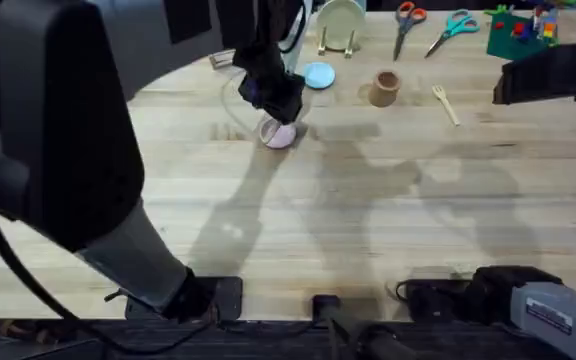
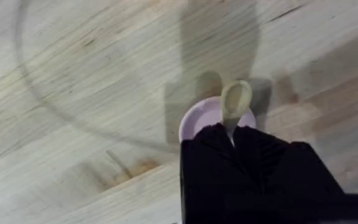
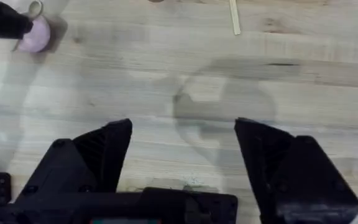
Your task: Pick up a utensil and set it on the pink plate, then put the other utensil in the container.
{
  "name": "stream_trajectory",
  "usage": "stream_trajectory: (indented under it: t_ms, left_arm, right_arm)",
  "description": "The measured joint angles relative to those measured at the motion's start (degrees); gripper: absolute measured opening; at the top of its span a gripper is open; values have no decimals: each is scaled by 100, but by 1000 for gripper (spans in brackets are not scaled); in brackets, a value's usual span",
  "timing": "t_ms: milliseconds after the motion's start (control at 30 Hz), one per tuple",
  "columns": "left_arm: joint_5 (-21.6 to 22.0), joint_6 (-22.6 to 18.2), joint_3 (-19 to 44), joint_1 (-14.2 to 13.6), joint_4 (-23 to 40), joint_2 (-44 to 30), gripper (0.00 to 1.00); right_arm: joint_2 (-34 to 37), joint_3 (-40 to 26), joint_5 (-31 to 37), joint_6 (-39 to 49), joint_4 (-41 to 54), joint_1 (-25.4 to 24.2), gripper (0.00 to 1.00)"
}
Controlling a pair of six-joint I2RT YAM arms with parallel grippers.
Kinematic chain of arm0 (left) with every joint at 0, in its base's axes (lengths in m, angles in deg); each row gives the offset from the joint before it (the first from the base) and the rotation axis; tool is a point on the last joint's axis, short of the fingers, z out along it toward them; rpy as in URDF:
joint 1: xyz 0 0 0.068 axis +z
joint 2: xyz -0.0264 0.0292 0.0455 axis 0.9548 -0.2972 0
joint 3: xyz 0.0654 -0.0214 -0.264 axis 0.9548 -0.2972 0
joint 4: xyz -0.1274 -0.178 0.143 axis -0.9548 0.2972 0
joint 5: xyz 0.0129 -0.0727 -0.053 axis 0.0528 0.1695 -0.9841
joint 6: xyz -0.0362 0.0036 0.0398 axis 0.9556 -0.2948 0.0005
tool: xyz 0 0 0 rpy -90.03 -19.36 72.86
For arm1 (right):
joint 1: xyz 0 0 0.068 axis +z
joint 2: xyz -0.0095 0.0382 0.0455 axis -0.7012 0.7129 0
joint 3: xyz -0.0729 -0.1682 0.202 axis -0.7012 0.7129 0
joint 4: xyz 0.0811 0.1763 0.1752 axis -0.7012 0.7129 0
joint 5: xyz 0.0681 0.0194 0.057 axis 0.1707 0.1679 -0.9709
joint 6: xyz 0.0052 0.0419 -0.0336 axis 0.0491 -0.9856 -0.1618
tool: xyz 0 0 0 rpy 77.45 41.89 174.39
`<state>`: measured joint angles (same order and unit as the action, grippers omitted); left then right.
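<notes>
My left gripper [image 1: 279, 108] reaches far across the table and is shut on a pale wooden utensil [image 2: 235, 101]. Its rounded end sticks out past the black fingers [image 2: 253, 158], over the pink plate [image 2: 199, 118]. In the overhead view the pink plate [image 1: 279, 134] lies just under that gripper. The other utensil, a small wooden fork [image 1: 446, 104], lies flat to the right of the container, a tan cup [image 1: 385, 88]. My right gripper [image 3: 182, 162] hangs open above bare table, near the fork [image 3: 234, 17], with nothing between its fingers.
A light-blue plate [image 1: 318, 75] lies just behind the pink one. An upright pale-green plate [image 1: 340, 22], two pairs of scissors [image 1: 408, 20] [image 1: 453, 28] and a green toy block base [image 1: 520, 33] line the far edge. The right arm [image 1: 553, 72] hovers at the far right.
</notes>
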<state>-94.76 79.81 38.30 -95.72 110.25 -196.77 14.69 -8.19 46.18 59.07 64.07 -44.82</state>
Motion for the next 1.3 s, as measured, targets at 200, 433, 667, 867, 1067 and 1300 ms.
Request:
stream_trajectory:
  t_ms: [200, 433, 667, 867, 1067, 1300]
  left_arm:
    - [-4, 25, -437, 0, -341, 8, 42]
    - [-4, 46, -443, 0, -403, 9, 42]
    - [-4, 66, -454, 0, -402, 9, 156]
    - [-4, 70, -454, 0, -398, 9, 197]
    - [-47, 90, -429, 0, -115, 9, 206]
    - [-138, 107, -301, 0, 34, 103, 227]
  right_arm:
    - [0, 0, 0, 0, 0, 0, 995]
    - [0, 0, 0, 0, 0, 0, 993]
    - [0, 0, 0, 0, 0, 0, 993]
    - [0, 0, 0, 0, 0, 0, 994]
    - [0, 0, 0, 0, 0, 0, 995]
    - [0, 0, 0, 0, 0, 0, 995]
